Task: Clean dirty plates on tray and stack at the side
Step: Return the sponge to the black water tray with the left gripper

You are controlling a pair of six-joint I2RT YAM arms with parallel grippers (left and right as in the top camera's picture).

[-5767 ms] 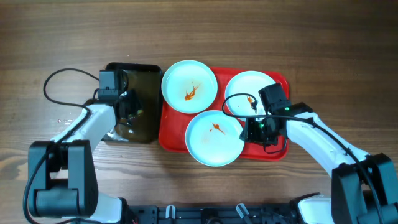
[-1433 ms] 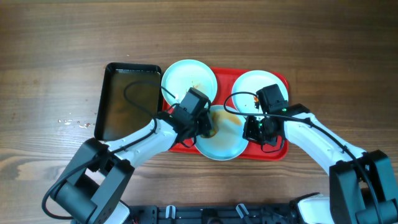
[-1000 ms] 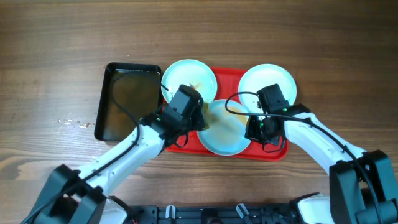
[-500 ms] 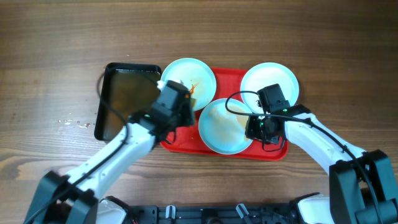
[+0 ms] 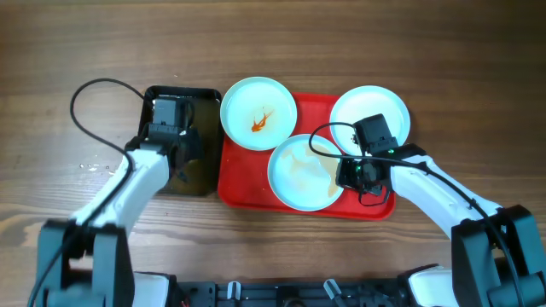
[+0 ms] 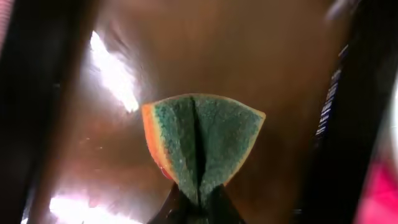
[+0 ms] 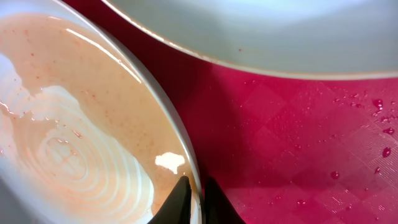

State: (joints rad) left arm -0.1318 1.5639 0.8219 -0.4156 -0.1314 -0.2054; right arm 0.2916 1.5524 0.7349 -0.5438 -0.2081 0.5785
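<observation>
Plain wooden table point(image 5: 444, 51), with the red tray point(image 5: 237, 183) in the middle. The smeared plate point(image 5: 258, 113) sat at its back left corner with an orange blob at centre. The clean-looking plate point(image 5: 375, 102) hung over the back right corner, and the wet plate point(image 5: 299, 170) lay up front under a brownish film. The right gripper point(image 7: 195, 198) was pinched on the wet plate's rim. The left gripper point(image 6: 195, 202) was clamped on a green-and-orange sponge point(image 6: 205, 137) over the black tray point(image 5: 205, 92) of brown water.
</observation>
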